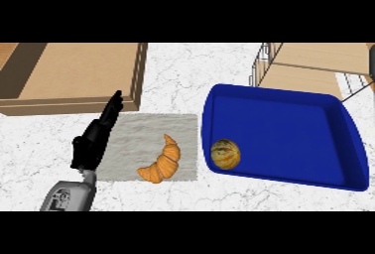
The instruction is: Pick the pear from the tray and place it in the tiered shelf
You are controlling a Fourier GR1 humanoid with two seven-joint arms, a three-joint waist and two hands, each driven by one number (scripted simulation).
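A yellow-brown pear (225,154) lies inside the blue tray (307,134), against its near left wall. The tiered shelf (311,67), wire-framed with wooden levels, stands behind the tray at the upper right. My left hand (93,139) is at the left of the view, fingers straight and pointing away from me, resting over the left edge of a grey cloth, well apart from the pear. A sliver of my right hand shows at the right edge.
A croissant (162,162) lies on the grey cloth (154,131) between my left hand and the tray. A shallow wooden box (73,74) fills the upper left. White marbled counter (190,74) surrounds everything.
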